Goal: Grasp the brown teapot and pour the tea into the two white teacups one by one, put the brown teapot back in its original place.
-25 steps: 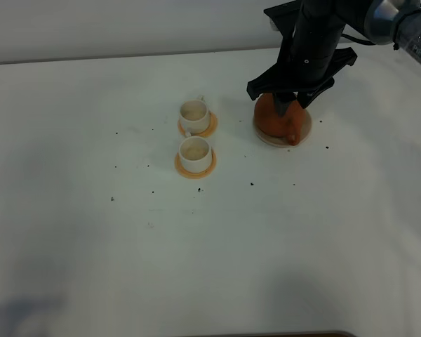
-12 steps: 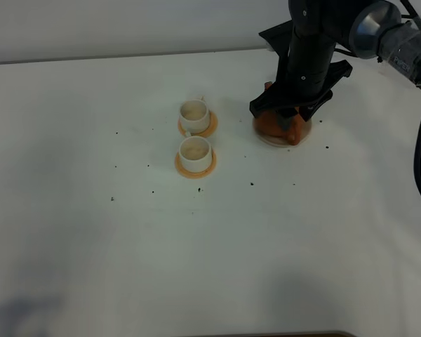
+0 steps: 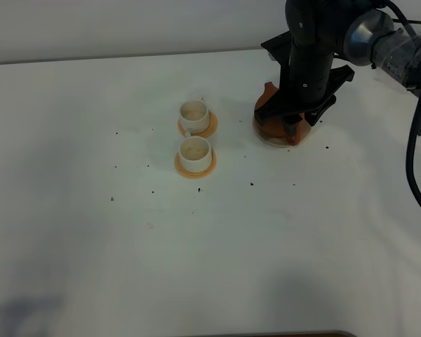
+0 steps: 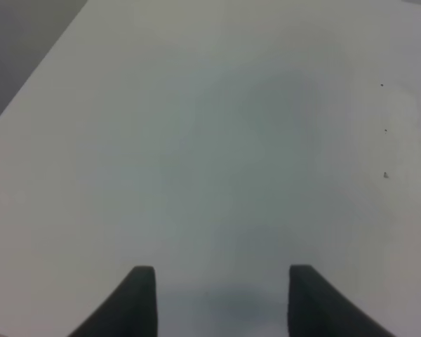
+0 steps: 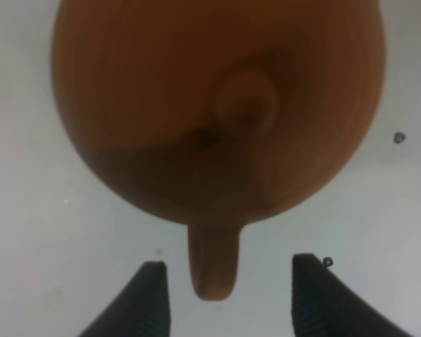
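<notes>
Toward the table's (image 3: 91, 246) far edge, teapot (image 5: 217, 105) flanked at its handle by wide-open right gripper (image 5: 226, 284), nothing gripped, cups (image 3: 196, 151) set well apart leftward.

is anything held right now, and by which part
Nothing is held: the right gripper is open over the teapot, not touching it; the left gripper is open too.

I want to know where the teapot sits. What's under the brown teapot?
A flat pale saucer: its rim peeks out around the brown teapot. The saucer's middle is hidden by the pot.
</notes>
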Controlling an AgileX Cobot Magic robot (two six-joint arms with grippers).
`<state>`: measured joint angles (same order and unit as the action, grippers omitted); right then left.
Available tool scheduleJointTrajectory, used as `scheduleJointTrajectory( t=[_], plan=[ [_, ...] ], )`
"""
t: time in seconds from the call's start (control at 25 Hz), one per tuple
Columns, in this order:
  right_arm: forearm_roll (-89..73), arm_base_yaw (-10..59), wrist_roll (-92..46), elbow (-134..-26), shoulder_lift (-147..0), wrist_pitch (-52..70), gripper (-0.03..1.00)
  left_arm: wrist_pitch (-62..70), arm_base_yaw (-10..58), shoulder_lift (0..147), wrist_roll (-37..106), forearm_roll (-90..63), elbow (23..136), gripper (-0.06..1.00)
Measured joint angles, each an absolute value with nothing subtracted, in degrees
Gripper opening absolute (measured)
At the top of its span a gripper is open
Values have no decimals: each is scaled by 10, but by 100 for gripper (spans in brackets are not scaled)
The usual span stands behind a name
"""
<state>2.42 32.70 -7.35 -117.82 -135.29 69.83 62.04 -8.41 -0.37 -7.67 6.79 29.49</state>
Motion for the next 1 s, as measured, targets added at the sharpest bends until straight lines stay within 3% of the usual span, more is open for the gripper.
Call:
scheduleJointTrajectory(
  t=[1.0],
  plan=[
    [43, 327, -72, -1178, -1354, 672, 38, 620, -84, -4, -77, 68, 295, 43]
  ],
)
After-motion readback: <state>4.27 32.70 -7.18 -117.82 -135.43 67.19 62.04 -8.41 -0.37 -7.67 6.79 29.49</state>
